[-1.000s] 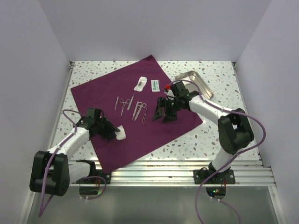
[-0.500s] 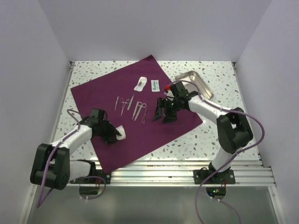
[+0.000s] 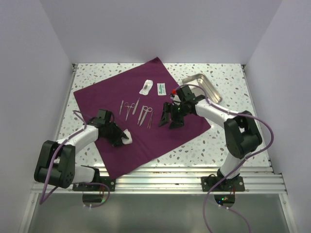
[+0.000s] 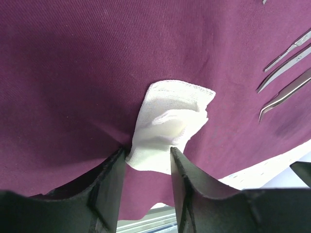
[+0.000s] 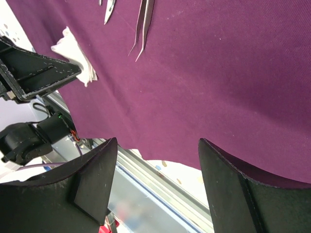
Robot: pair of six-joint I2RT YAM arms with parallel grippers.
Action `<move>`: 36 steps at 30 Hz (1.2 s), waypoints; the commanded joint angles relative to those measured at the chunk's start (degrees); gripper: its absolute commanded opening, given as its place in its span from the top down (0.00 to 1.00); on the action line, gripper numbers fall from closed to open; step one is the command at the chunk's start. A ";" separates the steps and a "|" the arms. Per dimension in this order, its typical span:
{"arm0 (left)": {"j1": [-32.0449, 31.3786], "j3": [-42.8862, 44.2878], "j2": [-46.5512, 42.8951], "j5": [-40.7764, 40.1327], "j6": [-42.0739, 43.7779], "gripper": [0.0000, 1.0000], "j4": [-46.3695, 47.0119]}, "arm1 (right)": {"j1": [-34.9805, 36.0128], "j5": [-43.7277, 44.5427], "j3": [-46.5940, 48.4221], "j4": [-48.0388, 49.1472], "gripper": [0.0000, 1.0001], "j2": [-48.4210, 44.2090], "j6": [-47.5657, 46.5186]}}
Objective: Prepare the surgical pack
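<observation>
Lying spread beneath left pincer: surgical pack.

I'm working in a lab test cell: plain white walls box in a speckled table, with an aluminium rail along the near edge (cables trailing below).

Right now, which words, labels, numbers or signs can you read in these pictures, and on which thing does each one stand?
None can be read.
White packet on the purple drape: dark marks, too small to read.
Green-printed packet beside it: green print, too blurred to read.
Steel instruments and steel tray: no readable marking.
Both wrist views: no text.
</observation>
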 commanded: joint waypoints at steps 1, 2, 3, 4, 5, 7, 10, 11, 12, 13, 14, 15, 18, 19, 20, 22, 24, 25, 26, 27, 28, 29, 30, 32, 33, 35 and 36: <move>-0.45 1.35 1.38 -2.31 0.04 0.55 1.75 | 0.32 -0.63 1.51 0.03 0.29 0.12 -1.07; -0.45 1.53 1.38 -2.48 0.21 0.57 1.22 | 0.40 -0.54 1.60 -0.06 0.29 0.04 -1.07; -0.54 1.61 1.38 -2.75 0.74 0.58 0.87 | 0.32 -0.63 1.60 -0.06 0.29 0.04 -1.07; -0.54 1.88 1.47 -2.84 0.92 0.60 0.26 | 0.40 -0.63 1.60 0.12 0.29 0.12 -1.07; -0.45 1.97 1.56 -2.93 1.18 0.61 0.25 | 0.32 -0.54 1.69 0.12 0.29 0.04 -1.07; -0.45 2.23 1.64 -2.93 1.44 0.62 -0.45 | 0.40 -0.63 1.78 0.03 0.29 0.12 -1.15; -0.54 2.84 1.64 -3.28 2.14 0.64 -1.33 | 0.40 -0.63 1.95 0.03 0.29 0.21 -1.07; -0.45 3.19 1.64 -3.45 2.50 0.67 -2.11 | 0.40 -0.72 1.95 -0.06 0.29 0.21 -1.07; -0.54 3.46 1.64 -3.45 2.85 0.69 -2.30 | 0.40 -0.72 1.95 0.03 0.29 0.30 -1.07; -0.54 3.98 1.47 -3.54 3.03 0.74 -2.56 | 0.40 -0.63 1.95 0.03 0.29 0.30 -1.07; -0.45 4.16 1.38 -3.54 3.20 0.75 -2.74 | 0.32 -0.63 1.87 0.03 0.29 0.30 -1.07; -0.54 4.60 1.38 -3.54 3.38 0.76 -3.00 | 0.40 -0.63 1.95 0.03 0.29 0.30 -1.07; -0.54 4.69 1.03 -3.54 3.55 0.78 -3.09 | 0.32 -0.63 1.95 0.12 0.29 0.30 -1.07; -0.54 4.60 1.29 -3.54 3.55 0.79 -2.74 | 0.32 -0.63 1.87 0.12 0.29 0.21 -1.07; -0.54 4.52 1.47 -3.54 3.47 0.80 -2.39 | 0.32 -0.63 1.87 0.20 0.29 0.30 -1.07; -0.45 4.08 2.08 -2.40 3.38 0.80 -1.34 | 0.40 -0.72 1.87 0.21 0.29 0.30 -1.07; -0.54 3.90 2.35 -2.05 3.64 0.80 -1.33 | 0.40 -0.63 1.78 0.29 0.29 0.21 -1.07; -0.54 3.73 2.43 -2.13 3.73 0.80 -1.07 | 0.40 -0.72 1.78 0.29 0.29 0.12 -0.98; -0.54 3.64 2.35 -2.14 3.90 0.80 -1.07 | 0.40 -0.63 1.69 0.29 0.29 0.12 -0.98; -0.54 3.20 2.43 -1.87 3.99 0.81 -0.89 | 0.40 -0.63 1.69 0.29 0.29 0.12 -0.98; -0.54 2.94 2.44 -1.70 3.99 0.83 -0.46 | 0.32 -0.63 1.60 0.29 0.29 0.12 -0.89; -0.54 2.76 2.35 -1.52 3.91 0.86 -0.19 | 0.32 -0.63 1.60 0.47 0.29 0.21 -0.89; -0.54 2.41 2.17 -1.26 3.91 0.92 -0.01 | 0.32 -0.63 1.51 0.47 0.29 0.21 -0.89; -0.54 2.58 1.91 -1.26 4.43 0.97 -0.19 | 0.40 -0.63 1.60 0.38 0.29 0.21 -0.89; -0.54 3.02 1.65 -1.52 4.78 1.00 -0.62 | 0.32 -0.63 1.51 0.29 0.29 0.12 -0.89; -0.54 3.98 1.30 -2.13 5.83 1.00 -2.29 | 0.40 -0.72 1.51 0.38 0.29 0.04 -0.98; -0.54 4.25 0.34 -2.22 6.19 1.00 -2.91 | 0.40 -0.89 1.60 0.29 0.29 -0.05 -0.89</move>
